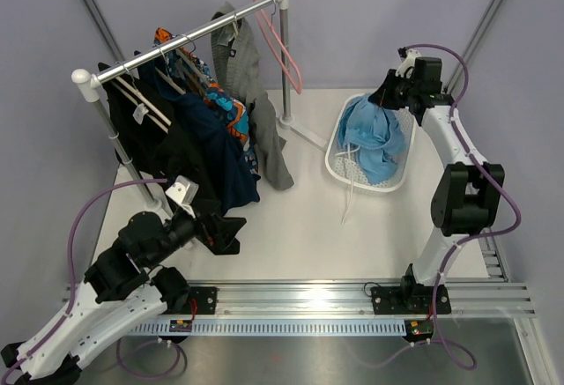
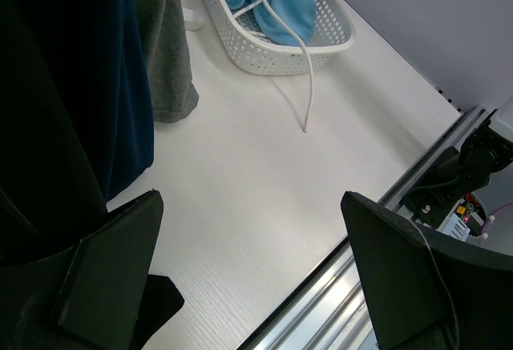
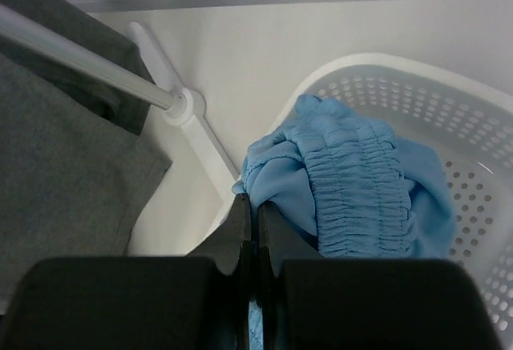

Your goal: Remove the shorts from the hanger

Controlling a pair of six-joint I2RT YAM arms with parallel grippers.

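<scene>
The light blue shorts (image 1: 374, 143) lie heaped in a white basket (image 1: 336, 161), their white drawstring (image 2: 309, 86) trailing onto the table. My right gripper (image 1: 381, 99) hovers at the basket's back edge, shut, its tips (image 3: 252, 199) pinching an edge of the light blue shorts (image 3: 353, 182). The grey shirt hangs from the rail (image 1: 176, 41), reaching down to the table. My left gripper (image 1: 225, 231) is well above the table at the front left beside the dark clothes, open with nothing between its fingers (image 2: 120, 262).
Black and dark blue clothes (image 1: 185, 151) and an orange-and-blue patterned piece (image 1: 231, 107) hang on the rack's left half. An empty pink hanger (image 1: 286, 50) hangs near the rail's right end. The rack's white foot (image 3: 188, 110) runs beside the basket (image 3: 481, 126).
</scene>
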